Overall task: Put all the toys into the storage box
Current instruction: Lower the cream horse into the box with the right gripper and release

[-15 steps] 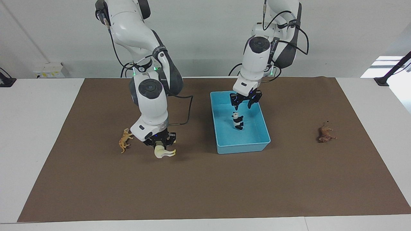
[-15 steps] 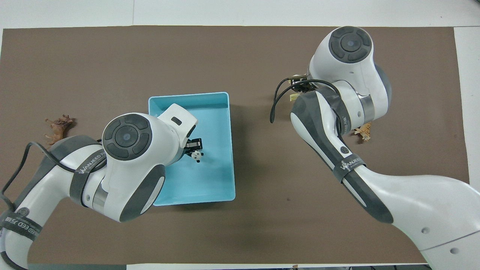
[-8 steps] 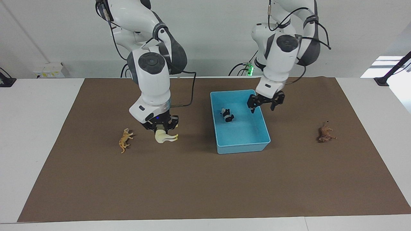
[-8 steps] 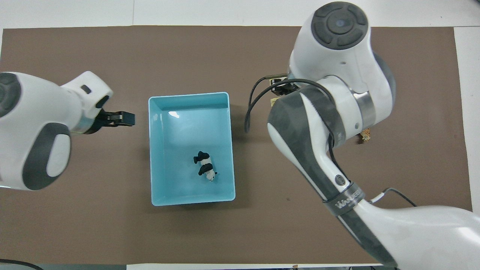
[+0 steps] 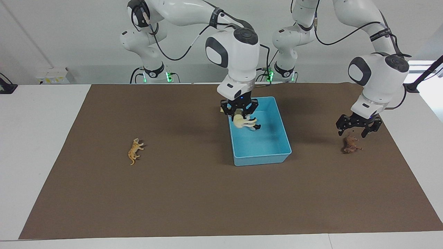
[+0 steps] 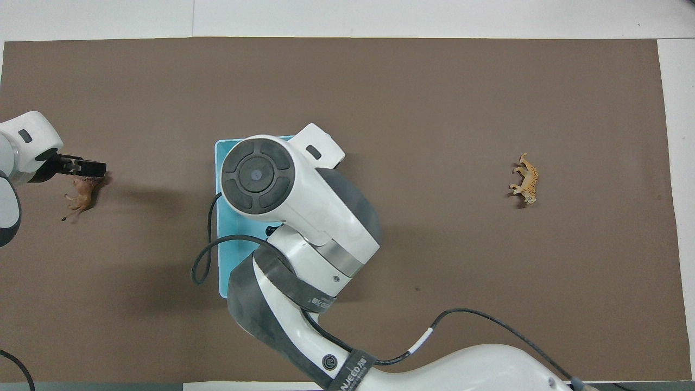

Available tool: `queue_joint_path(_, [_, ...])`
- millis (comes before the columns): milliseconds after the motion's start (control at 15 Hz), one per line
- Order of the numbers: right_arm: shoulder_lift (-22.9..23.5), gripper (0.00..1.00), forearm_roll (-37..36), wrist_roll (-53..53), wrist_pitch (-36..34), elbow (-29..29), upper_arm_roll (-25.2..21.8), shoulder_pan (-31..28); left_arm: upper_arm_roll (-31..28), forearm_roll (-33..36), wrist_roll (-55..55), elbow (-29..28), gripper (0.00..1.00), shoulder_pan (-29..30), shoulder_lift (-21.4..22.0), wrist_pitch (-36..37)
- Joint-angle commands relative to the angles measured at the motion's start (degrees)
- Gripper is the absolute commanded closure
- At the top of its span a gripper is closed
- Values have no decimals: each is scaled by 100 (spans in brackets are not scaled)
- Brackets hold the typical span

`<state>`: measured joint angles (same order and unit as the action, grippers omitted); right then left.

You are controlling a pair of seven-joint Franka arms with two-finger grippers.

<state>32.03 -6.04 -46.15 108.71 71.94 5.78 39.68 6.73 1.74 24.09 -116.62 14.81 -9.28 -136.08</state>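
Note:
My right gripper [image 5: 239,113] is shut on the cream-white horse [image 5: 242,121] and holds it over the light blue storage box [image 5: 261,159], near its middle. The panda [image 5: 256,127] lies in the box, mostly hidden by the horse. My left gripper [image 5: 353,130] is open just above the brown lion [image 5: 351,144], which lies on the mat toward the left arm's end. The orange tiger [image 5: 134,151] lies on the mat toward the right arm's end. In the overhead view the right arm hides most of the box [image 6: 225,269]; the lion [image 6: 80,194], tiger [image 6: 525,177] and left gripper [image 6: 89,168] show.
A brown mat [image 5: 193,200] covers most of the white table [image 5: 34,138]. The right arm reaches across the mat from its base to the box.
The right gripper lifted the horse from beside the tiger and carried it over the box. The left gripper let the panda go in the box and swung over to the lion.

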Motion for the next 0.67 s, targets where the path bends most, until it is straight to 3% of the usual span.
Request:
queue_joint_path(0, [479,100,-3,-113,404,-224,-24,-48,74,274,682,-255,0,329,-4,-348])
queue_joint_path(67, [479,100,6,-252,553,-181,-24,-14,74,274,789,-361,0,426,-21,-523])
queue_joint_path(133, [470,79,6,-384,537,-171,-24,30,74,274,798,-457,0,470,-22,-647])
queue_joint_path(200, [462,8,15,-577,485,-171,-24,48,74,274,825,-528,0,505,-13,-666])
queue_joint_path(267, [462,0,6,-771,450,-180,-24,48,74,274,834,-607,0,610,-13,-674])
queue_joint_path(600, [287,0,-20,-817,-217,-268,-147,-74,65,283,834,-976,0,778,-136,-1218])
